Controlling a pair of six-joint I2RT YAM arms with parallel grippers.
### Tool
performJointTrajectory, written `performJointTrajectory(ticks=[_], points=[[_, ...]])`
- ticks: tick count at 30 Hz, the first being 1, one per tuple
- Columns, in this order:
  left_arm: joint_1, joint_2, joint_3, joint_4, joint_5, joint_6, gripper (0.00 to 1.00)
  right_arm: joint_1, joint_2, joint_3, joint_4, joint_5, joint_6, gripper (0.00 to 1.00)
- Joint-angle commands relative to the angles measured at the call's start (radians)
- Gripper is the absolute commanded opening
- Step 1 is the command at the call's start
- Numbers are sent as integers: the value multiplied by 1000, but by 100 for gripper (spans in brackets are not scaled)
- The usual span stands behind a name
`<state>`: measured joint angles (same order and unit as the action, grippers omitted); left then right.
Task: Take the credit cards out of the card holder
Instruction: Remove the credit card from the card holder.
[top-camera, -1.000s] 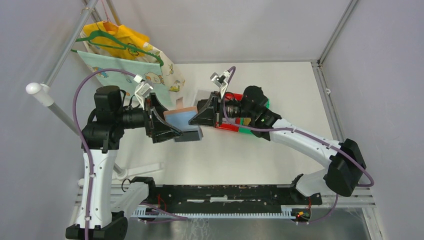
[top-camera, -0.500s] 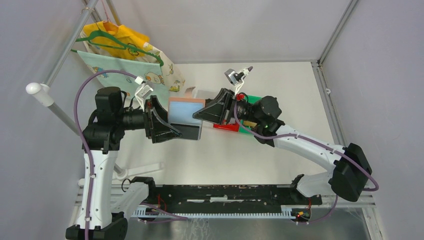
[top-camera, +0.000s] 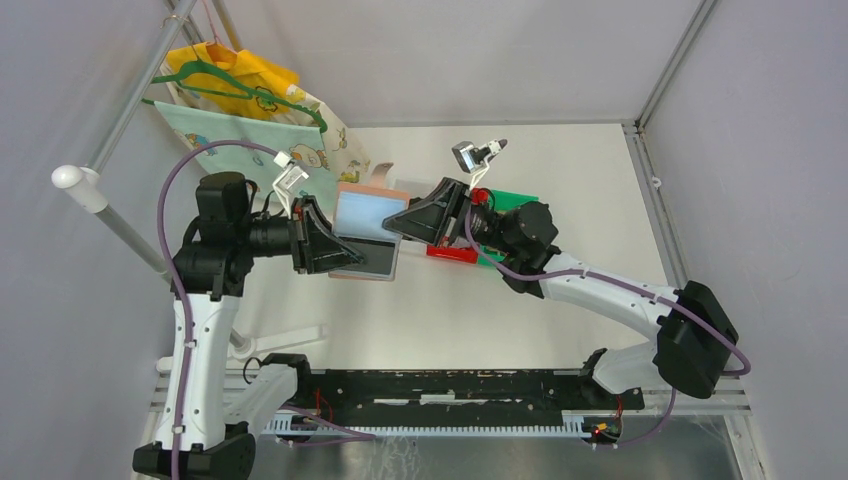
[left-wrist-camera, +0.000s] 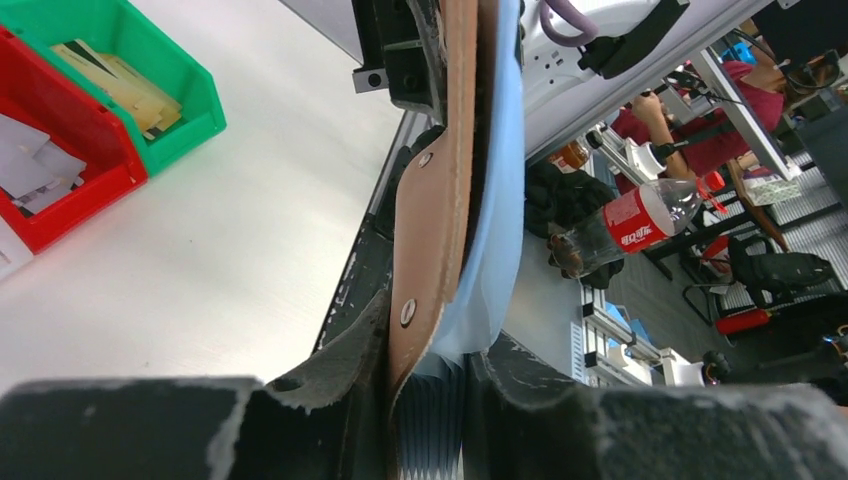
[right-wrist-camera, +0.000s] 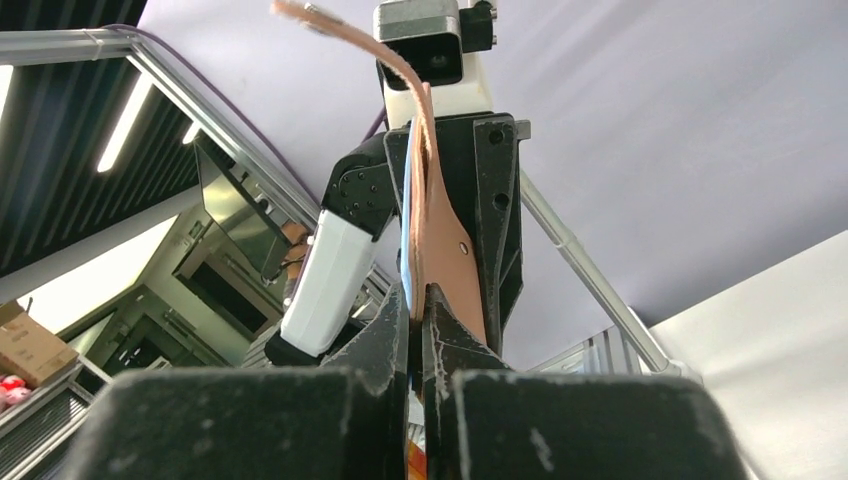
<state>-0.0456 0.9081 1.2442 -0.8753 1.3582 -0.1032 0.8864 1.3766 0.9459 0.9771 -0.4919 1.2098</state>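
The card holder (top-camera: 365, 235) hangs in the air between both arms, opened flat with its light blue and dark clear pockets facing up. My left gripper (top-camera: 335, 248) is shut on its left edge; in the left wrist view the fingers (left-wrist-camera: 432, 345) squeeze the brown leather cover (left-wrist-camera: 435, 220) and blue pocket stack (left-wrist-camera: 497, 200). My right gripper (top-camera: 402, 225) is shut on the opposite edge, clamping the leather (right-wrist-camera: 440, 250) between its fingers (right-wrist-camera: 418, 310). The snap tab (top-camera: 378, 177) sticks up at the back. Any credit cards inside the holder are hidden.
A red bin (top-camera: 452, 252) and a green bin (top-camera: 512, 200) sit on the table under the right arm; both hold flat cards, whitish-grey and beige (left-wrist-camera: 160, 110). A rack with a green hanger and fabric bags (top-camera: 250, 110) stands back left.
The right arm swung the card holder up and flattened it toward the camera. The left gripper's jaws closed onto its left edge.
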Motion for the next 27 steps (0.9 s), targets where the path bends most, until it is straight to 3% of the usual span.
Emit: performJointTrajectory(ticks=[1,2,5,8,12,17,22,27], points=[[-2,-2,28,75,-37,-49,7,11,-6,50,11,4,-38,13],[-3,-5,32,72,-37,-44,4,5,-10,51,-16,-16,-65,29],[-4,-13,31,64,-44,-30,2,-26,-10,98,-155,-112,-194,63],[-4,-2,46,-14,-50,35,2,-50,12,192,-323,-232,-345,79],[-4,26,64,-112,-53,137,2,-54,51,381,-651,-315,-611,81],[-4,51,82,-178,-37,187,2,-52,83,578,-1066,-263,-961,73],[-4,65,102,-200,-30,204,2,-40,71,637,-1236,-203,-1153,69],[-4,69,108,-212,-14,210,2,-24,75,697,-1310,-149,-1237,63]])
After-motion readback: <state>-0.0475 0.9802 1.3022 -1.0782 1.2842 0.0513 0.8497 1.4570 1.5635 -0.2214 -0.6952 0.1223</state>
